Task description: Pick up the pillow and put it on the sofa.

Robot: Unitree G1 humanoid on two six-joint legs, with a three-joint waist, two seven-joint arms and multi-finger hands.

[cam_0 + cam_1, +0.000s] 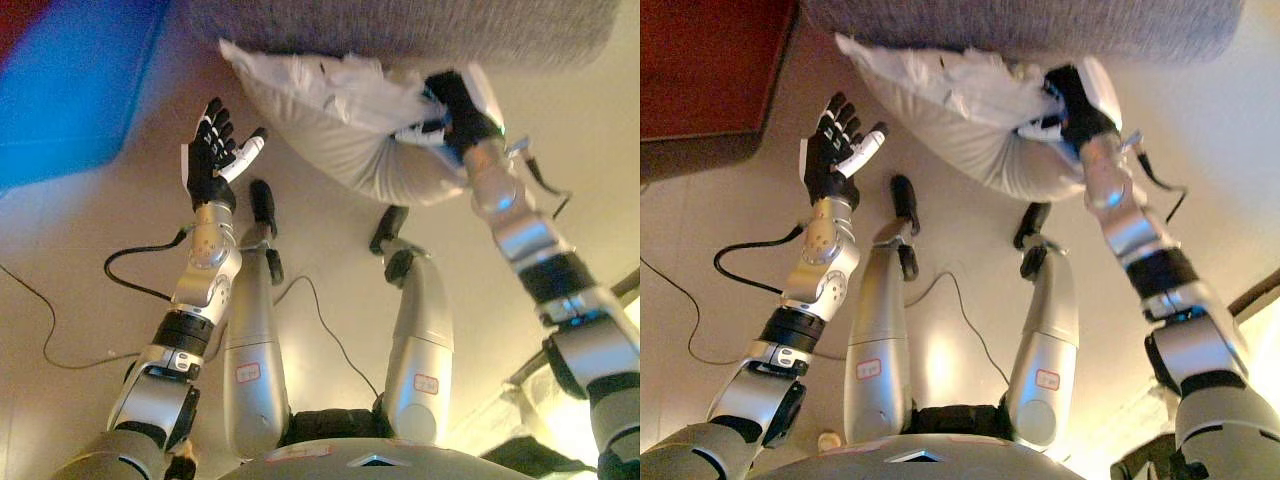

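The dark left hand (212, 155) hovers with fingers spread, holding nothing, beside the soft white-grey pillow (340, 120). The dark right hand (455, 112) clenches the pillow's far end, which hangs at the grey fabric sofa (400, 25) edge. Best lift higher, supporting underneath, before pushing it on.

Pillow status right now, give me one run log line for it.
pillow: held up against sofa edge | right hand: gripping pillow | left hand: open, off pillow
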